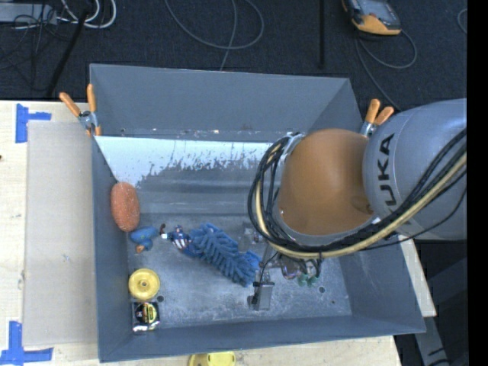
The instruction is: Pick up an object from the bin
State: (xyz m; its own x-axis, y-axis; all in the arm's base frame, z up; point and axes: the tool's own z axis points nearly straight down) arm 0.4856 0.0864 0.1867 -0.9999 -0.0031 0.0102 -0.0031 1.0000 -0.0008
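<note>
Nearest thing: blue bristly brush (217, 252), lying on the bin (206, 302) floor, its near end just left of the end effector (261, 294); contact cannot be told. End effector low at the floor; released or clenched, cannot tell; nothing seen in its hold. Small green thing (309, 280) just right of it, under the wrist. Well to its left: small blue piece (142, 237), orange oval lump (125, 206), yellow disc (143, 284), black-and-yellow item (145, 315). Risk, as judged: a grasp here catches only bristle tips, which slip out on the lift, or closes on bare floor beside the brush
</note>
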